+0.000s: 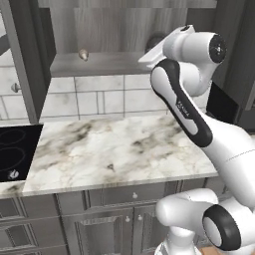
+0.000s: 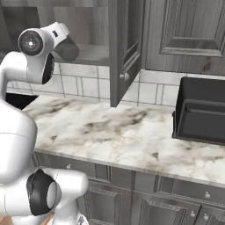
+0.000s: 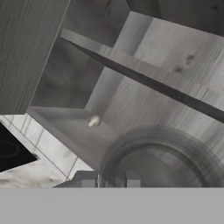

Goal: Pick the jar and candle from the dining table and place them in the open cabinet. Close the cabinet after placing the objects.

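Nearest is the marble counter (image 1: 114,149), its veined top bare, with the black cooktop (image 1: 15,152) at its left end and a dark boxy appliance (image 2: 200,110) standing on its right part. Beneath its front edge run dark grey drawers (image 1: 129,195). Behind the counter a white tiled wall (image 1: 94,97) rises to the cabinet (image 1: 94,63), which stands open: one door (image 2: 125,48) swings out toward the camera on the right, and another door (image 1: 22,55) hangs open on the left. The white arm reaches up and into the cabinet's lower compartment. In the hand view the gripper (image 3: 114,179) is clenched around the jar (image 3: 162,155), whose round dark grey top looms large just beyond the fingertips, over the cabinet floor on the right side of the compartment. Farther left on that same cabinet floor sits the candle (image 1: 83,54), small and pale, well apart from the jar. Above both runs the inner shelf (image 3: 144,74).
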Controlling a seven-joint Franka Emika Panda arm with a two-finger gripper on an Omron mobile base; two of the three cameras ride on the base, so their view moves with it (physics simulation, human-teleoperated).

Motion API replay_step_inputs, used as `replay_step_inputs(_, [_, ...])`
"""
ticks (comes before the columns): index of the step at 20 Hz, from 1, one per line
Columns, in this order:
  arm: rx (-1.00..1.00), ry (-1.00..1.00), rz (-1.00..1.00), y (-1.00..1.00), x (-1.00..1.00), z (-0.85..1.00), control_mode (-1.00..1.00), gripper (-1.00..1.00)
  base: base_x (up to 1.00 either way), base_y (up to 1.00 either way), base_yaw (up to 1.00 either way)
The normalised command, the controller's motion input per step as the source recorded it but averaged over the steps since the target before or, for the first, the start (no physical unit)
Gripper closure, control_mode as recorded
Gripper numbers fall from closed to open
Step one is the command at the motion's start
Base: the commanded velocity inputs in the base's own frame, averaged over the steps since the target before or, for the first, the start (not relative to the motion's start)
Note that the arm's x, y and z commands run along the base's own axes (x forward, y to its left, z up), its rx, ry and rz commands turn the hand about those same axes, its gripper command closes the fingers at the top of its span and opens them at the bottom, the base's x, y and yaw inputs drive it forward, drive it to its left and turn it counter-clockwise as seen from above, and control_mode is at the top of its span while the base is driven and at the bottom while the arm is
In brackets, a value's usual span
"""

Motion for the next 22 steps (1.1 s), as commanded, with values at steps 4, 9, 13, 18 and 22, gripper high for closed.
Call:
replay_step_inputs(4, [0.04, 0.00, 0.00, 0.00, 0.15, 0.00, -1.00, 1.00, 0.00, 0.00, 0.00])
replay_step_inputs(9, [0.05, 0.00, 0.00, 0.00, 0.09, -0.02, -1.00, 1.00, 0.00, 0.00, 0.00])
replay_step_inputs(13, [0.11, 0.04, 0.00, 0.00, 0.07, -0.22, -1.00, 1.00, 0.00, 0.00, 0.00])
replay_step_inputs(18, [0.10, 0.09, 0.00, 0.00, 0.12, -0.26, -1.00, 1.00, 0.00, 0.00, 0.00])
replay_step_inputs(22, [0.03, 0.05, 0.00, 0.00, 0.10, -0.05, -1.00, 1.00, 0.00, 0.00, 0.00])
